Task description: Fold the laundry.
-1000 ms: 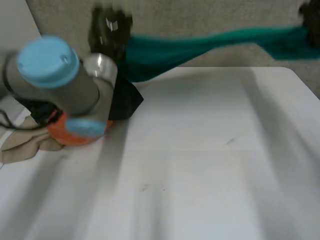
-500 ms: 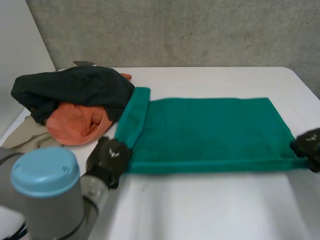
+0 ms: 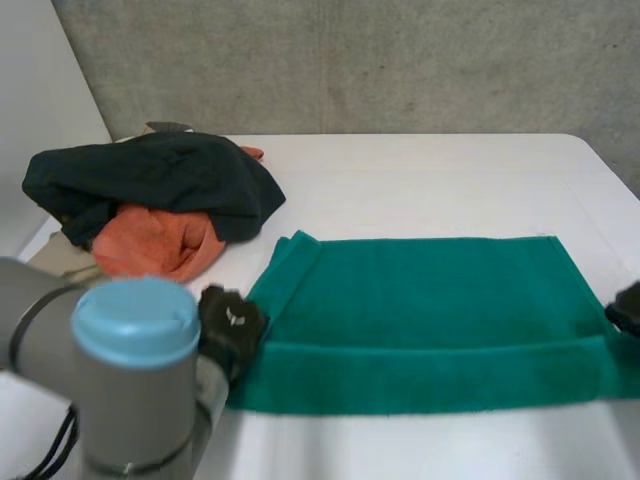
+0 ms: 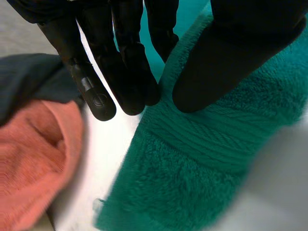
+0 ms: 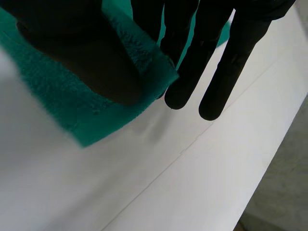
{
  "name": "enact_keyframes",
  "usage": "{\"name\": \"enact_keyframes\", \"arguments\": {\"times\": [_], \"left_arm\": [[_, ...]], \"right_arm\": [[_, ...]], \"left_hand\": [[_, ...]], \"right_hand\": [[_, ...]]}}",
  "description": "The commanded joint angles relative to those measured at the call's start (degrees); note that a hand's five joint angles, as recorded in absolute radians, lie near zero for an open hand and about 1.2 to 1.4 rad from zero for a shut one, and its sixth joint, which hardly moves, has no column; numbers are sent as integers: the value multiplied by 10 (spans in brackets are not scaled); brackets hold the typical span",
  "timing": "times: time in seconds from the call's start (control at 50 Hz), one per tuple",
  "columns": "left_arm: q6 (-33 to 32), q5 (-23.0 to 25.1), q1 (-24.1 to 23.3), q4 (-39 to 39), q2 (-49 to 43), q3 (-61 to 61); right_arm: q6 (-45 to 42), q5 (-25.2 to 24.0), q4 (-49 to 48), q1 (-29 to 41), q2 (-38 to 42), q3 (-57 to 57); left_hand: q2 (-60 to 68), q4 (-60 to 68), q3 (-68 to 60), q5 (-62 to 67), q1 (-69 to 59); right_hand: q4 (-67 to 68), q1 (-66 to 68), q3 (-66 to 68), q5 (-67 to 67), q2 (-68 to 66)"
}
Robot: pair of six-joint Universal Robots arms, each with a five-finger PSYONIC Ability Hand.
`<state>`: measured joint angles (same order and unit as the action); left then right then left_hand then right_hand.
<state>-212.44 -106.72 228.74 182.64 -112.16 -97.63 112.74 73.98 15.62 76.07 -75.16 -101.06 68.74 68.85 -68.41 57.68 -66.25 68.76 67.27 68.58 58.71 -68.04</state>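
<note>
Progress on the laundry fold, as I read it from the console. Between my two hands the green towel lies spread flat on the white table, with a narrow band along its near edge hanging down from the line my hands hold up. At one end the left hand has the near corner: its thumb bears down on top of the cloth while its straight fingers lie along and partly under the edge, which I judge to be a pinch. At the other end the right hand pinches the opposite near corner, with the thumb above, one finger beneath and the remaining fingers reaching straight past the edge. Beyond the left hand sits a heap, a dark garment lying over an orange cloth, and neither hand touches it. I judge the work barely begun: this towel needs its main folds, and the heap awaits.
</note>
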Motion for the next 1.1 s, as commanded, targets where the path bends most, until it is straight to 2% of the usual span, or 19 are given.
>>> {"name": "enact_keyframes", "arguments": {"times": [0.02, 0.06, 0.08, 0.1, 0.16, 0.22, 0.28, 0.36, 0.42, 0.56, 0.66, 0.74, 0.84, 0.94, 1.02, 1.1], "left_arm": [[-50, 3, 49, 49, -84, 177], [-79, 4, 58, 59, -102, 246], [-95, 4, 64, 64, -107, 277], [-132, 7, 78, 76, -113, 363], [-172, 31, 84, 114, -119, 490], [-169, 76, 89, 179, -118, 595], [-157, 102, 90, 219, -111, 626], [-146, 114, 92, 251, -108, 627], [-139, 106, 92, 242, -107, 608], [-120, 89, 119, 233, -90, 462], [-113, 88, 119, 233, -90, 365], [-84, 88, 102, 233, -96, 282], [-51, 91, 76, 234, -117, 193], [-47, 86, 43, 232, -148, 141], [-49, 78, 27, 226, -141, 87], [-50, 36, 8, 211, -72, 15]], "right_arm": [[68, 47, -61, 61, 74, 151], [87, 59, -77, 85, 84, 205], [112, 70, -104, 107, 87, 273], [121, 73, -116, 115, 88, 300], [168, 81, -192, 127, 85, 388], [213, 85, -299, 129, 76, 434], [244, 89, -396, 126, 56, 435], [253, 90, -420, 129, 48, 430], [253, 90, -404, 131, 46, 423], [257, 86, -376, 131, 47, 386], [257, 67, -323, 131, 65, 345], [257, 42, -280, 126, 91, 301], [248, 36, -242, 116, 120, 256], [229, 36, -185, 66, 128, 222], [181, 24, -117, 23, 122, 184], [88, 4, -33, -11, 102, 129]], "left_hand": [[113, 112, -116, 123, -137], [113, 112, -116, 123, -137], [113, 112, -116, 123, -137], [113, 112, -116, 123, -137], [113, 112, -116, 123, -137], [113, 112, -116, 123, -137], [113, 112, -116, 123, -137], [113, 112, -116, 123, -137], [113, 112, -116, 123, -137], [113, 112, -116, 123, -137], [113, 112, -116, 123, -137], [113, 112, -116, 123, -137], [113, 112, -116, 123, -137], [113, 112, -116, 123, -137], [113, 112, -116, 123, -137], [113, 112, -116, 123, -137]], "right_hand": [[112, 127, 114, 113, -120], [112, 127, 114, 113, -120], [112, 127, 114, 113, -120], [112, 127, 114, 113, -120], [112, 127, 114, 113, -120], [112, 127, 114, 113, -120], [112, 127, 114, 113, -120], [112, 127, 114, 113, -120], [112, 127, 114, 113, -120], [112, 127, 114, 113, -120], [112, 127, 114, 113, -120], [112, 127, 114, 113, -120], [112, 127, 114, 113, -120], [112, 127, 114, 113, -120], [112, 127, 114, 113, -120], [112, 127, 114, 113, -120]]}}
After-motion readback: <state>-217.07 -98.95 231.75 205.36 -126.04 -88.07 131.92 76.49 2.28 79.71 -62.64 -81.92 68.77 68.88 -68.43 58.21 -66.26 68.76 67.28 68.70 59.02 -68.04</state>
